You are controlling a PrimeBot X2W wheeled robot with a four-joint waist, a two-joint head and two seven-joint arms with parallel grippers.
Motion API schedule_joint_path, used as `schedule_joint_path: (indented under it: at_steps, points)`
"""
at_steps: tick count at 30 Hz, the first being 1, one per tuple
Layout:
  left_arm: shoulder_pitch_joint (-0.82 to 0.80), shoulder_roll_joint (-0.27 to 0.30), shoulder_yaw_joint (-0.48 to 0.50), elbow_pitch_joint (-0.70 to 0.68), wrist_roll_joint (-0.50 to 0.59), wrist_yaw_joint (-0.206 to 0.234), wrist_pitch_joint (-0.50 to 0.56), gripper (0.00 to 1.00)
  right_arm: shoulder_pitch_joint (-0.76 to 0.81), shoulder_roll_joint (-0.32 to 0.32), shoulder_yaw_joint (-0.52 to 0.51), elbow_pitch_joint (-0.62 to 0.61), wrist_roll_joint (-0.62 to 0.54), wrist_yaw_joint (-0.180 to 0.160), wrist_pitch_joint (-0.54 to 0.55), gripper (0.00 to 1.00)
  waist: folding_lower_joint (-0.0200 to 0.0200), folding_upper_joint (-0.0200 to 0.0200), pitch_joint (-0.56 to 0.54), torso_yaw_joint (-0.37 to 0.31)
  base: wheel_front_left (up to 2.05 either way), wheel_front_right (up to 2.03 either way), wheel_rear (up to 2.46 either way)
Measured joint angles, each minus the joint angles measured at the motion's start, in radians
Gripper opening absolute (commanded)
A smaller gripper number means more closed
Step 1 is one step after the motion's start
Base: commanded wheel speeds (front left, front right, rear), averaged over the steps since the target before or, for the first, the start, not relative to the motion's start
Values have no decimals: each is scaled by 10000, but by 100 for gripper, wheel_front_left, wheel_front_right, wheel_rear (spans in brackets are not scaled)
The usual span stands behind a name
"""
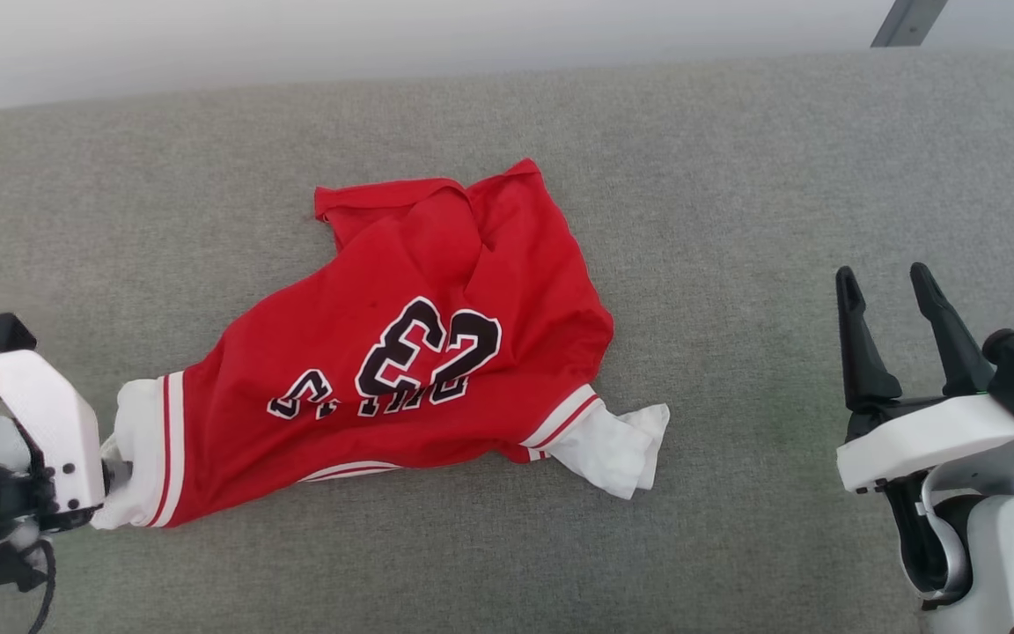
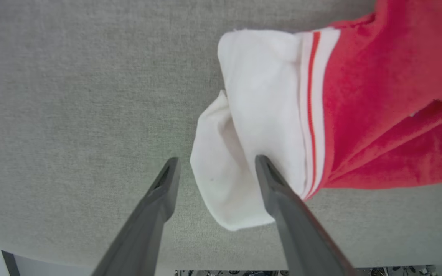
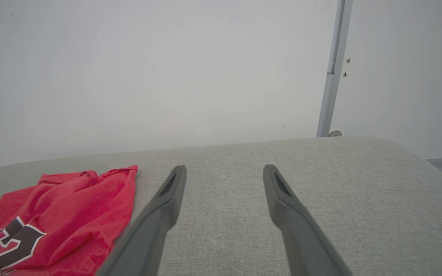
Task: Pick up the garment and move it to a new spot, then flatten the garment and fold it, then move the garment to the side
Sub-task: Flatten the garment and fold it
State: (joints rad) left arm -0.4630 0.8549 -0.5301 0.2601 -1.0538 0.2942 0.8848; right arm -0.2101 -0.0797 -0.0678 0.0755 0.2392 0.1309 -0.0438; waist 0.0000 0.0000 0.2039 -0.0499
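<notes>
Two grippers hold their jaws apart: left gripper [image 2: 215,161] at lower left, fingers about the white sleeve end [image 2: 251,107]; right gripper [image 1: 885,280] at lower right over bare cloth. Crumpled red jersey-style garment [image 1: 437,352] lies mid-frame on the grey woven cushion [image 1: 780,158], open fabric toward every edge.

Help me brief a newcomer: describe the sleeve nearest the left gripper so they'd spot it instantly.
On the grey cushion lies a crumpled red shirt. Its white sleeve at the robot's left end lies by the open left gripper. The other sleeve sits at the shirt's right end.
</notes>
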Motion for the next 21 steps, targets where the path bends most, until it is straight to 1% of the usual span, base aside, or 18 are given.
schedule_joint_path:
  at_steps: [4, 9, 10, 11, 12, 15, 21]
  points:
    - [-197, -360, -209, 807, 46, -54, 69, 100, 3, -58, 117, -50, 69, 0, 150, 100, 0, 0, 128, -75, 0, 0, 0]
    - [-358, -851, -349, 1649, 36, -272, -19, 100, 70, -253, 508, -115, 265, -2, 569, 100, 0, 0, 227, -156, 0, 0, 0]
    - [-396, -920, -376, 1791, 36, -332, -23, 42, 113, -339, 696, -119, 322, -2, 744, 100, 0, 0, 233, -157, 0, 0, 0]
    - [-425, -1005, -370, 1931, -8, -403, -21, 0, 160, -437, 876, -123, 389, 0, 941, 100, 0, 1, 235, -153, 0, 0, 0]
    - [-457, -1074, -339, 2067, -82, -407, -21, 0, 197, -514, 1062, -134, 489, 0, 1150, 100, 0, 1, 239, -144, 0, 0, 0]
    - [-611, -1360, -353, 2266, -134, -646, -82, 0, 317, -857, 1766, -198, 938, -2, 2086, 100, 0, 1, 250, -76, 0, 0, 0]
    - [-968, -1682, -462, 2633, -94, -951, -293, 0, 375, -1567, 3110, -769, 2040, 0, 4458, 100, 0, 0, 347, 174, 0, 0, 0]
